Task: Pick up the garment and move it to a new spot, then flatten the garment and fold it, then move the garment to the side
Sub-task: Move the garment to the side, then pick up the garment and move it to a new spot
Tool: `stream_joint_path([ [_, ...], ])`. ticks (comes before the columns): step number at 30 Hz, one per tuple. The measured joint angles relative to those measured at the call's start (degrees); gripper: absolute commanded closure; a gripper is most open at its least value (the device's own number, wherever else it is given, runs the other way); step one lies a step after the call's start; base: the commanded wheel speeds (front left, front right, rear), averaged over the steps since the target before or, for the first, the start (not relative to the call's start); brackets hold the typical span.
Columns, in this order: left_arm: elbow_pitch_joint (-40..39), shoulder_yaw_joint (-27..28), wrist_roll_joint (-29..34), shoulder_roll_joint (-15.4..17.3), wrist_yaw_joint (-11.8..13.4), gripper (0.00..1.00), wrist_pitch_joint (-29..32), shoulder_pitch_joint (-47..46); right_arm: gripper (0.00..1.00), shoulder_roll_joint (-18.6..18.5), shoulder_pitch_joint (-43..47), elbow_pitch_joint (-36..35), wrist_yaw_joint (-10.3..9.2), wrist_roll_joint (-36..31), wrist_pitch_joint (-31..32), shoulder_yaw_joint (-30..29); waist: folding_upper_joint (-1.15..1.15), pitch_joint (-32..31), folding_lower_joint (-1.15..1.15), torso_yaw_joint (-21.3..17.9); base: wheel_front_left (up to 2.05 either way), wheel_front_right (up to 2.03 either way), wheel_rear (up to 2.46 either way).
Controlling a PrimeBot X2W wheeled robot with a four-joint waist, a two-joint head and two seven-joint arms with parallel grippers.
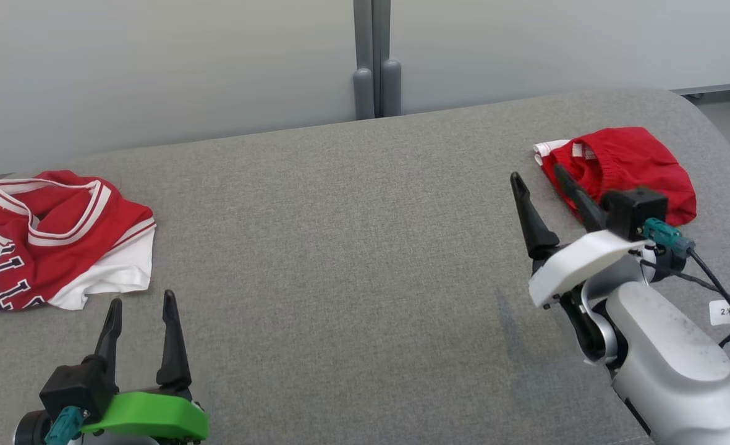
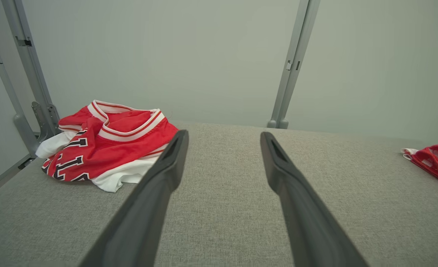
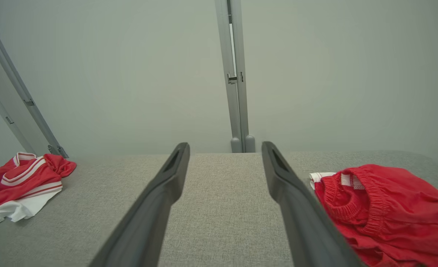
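The left claw and right claw are spread open, empty. The red shorts should probably be pinched at the edge.

Jersey red, white-striped trim, black lettering, white hem; shorts plain red; cushion surface grey, woven.

Robot test-lab setting: a grey fabric-covered counter backed by plain pale partition panels joined on grey metal posts.
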Motion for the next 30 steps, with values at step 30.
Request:
stream_joint_path([
  [30,1.5,-0.3,-2.1,0.0,0.0,0.00,-2.4,2.8,0.00,6.3,16.9,-9.1,-0.08,-9.4,0.0,-9.4,0.00,-1.0,0.00,2.0,0.00,0.00,0.00],
])
